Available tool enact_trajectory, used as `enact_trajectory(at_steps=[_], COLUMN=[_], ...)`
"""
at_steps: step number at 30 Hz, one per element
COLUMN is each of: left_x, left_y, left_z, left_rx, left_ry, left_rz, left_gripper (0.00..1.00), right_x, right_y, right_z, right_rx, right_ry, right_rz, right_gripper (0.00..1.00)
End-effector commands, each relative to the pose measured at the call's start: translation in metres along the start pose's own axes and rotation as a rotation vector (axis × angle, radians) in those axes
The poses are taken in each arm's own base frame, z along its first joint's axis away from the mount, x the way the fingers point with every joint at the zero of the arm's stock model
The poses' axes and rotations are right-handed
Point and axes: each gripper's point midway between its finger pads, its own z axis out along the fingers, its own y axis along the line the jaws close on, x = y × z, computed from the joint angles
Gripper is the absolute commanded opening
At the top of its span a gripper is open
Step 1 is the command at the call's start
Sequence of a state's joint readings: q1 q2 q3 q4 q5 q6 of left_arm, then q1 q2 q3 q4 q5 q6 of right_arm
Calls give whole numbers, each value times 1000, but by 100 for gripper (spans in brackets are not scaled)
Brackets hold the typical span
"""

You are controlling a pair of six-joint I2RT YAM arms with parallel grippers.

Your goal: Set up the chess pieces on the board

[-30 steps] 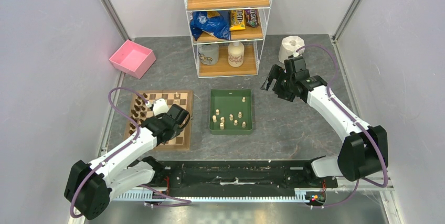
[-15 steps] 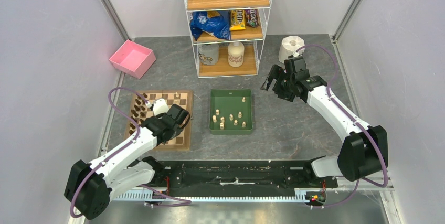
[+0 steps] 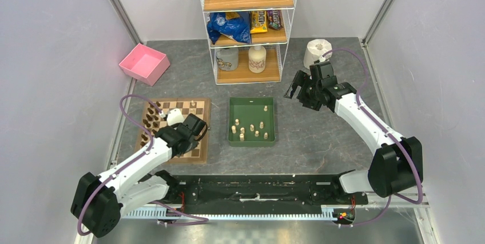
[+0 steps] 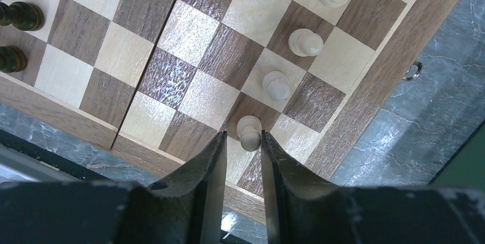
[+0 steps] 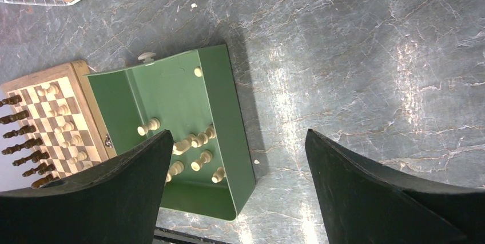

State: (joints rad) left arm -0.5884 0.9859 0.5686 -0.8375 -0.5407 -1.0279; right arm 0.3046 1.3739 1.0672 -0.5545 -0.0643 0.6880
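Observation:
The board (image 3: pixel 171 107) lies at the left, with dark brown pieces (image 3: pixel 150 119) along its left side. My left gripper (image 3: pixel 200 130) hangs low over its near right corner. In the left wrist view the fingers (image 4: pixel 214 164) stand slightly apart around a cream pawn (image 4: pixel 249 132) upright on the board (image 4: pixel 189 27). The pawn touches the right finger, with a gap on the left. Three more cream pieces (image 4: pixel 276 86) stand in line beyond it. Several cream pieces (image 3: pixel 251 130) lie in the green tray (image 3: pixel 251 100). My right gripper (image 3: pixel 299 92) is wide open and empty, right of the tray (image 5: pixel 229 118).
A wire shelf unit (image 3: pixel 249 27) with bottles and snack bags stands at the back centre. A pink box (image 3: pixel 144 63) sits at the back left and a white roll (image 3: pixel 318 51) at the back right. A black rail (image 3: pixel 257 190) runs along the near edge.
My left arm has shifted very slightly; the right arm has not moved.

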Motion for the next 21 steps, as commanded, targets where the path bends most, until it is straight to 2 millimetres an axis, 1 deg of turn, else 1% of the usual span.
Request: enact_trajectory(at_steps=[1, 4, 8, 10, 14, 16, 17, 18, 20, 21], left_x=[-10, -16, -31, -45, -79, -94, -102, -108, -117, -117], left_y=[-3, -6, -14, -20, -37, -55, -69, -82, -111, -127], left_z=[-5, -9, -21, -31, -59, -71, -78, -82, -88, -87], left_rx=[9, 25, 61, 96, 186, 265, 316, 351, 425, 462], left_ry=[-19, -36, -71, -103, -188, -223, -236, -243, -237, -224], left_rz=[-10, -11, -6, -7, 6, 59, 77, 97, 139, 165], left_gripper=[37, 44, 49, 52, 66, 67, 72, 80, 84, 86], right_x=[-11, -12, -12, -12, -13, -12, -13, -13, -12, -12], right_y=[9, 9, 10, 10, 8, 7, 7, 7, 8, 8], right_z=[-3, -3, -4, -4, -6, -5, -5, -5, -5, -5], right_rx=[-31, -31, -31, -31, -28, -24, -24, -24, -26, -26], right_ry=[-34, -37, -39, -39, -48, -47, -48, -48, -46, -46], right_rz=[1, 1, -1, -1, -1, -1, 0, 0, 1, 2], right_gripper=[94, 94, 94, 94, 94, 94, 94, 94, 94, 94])
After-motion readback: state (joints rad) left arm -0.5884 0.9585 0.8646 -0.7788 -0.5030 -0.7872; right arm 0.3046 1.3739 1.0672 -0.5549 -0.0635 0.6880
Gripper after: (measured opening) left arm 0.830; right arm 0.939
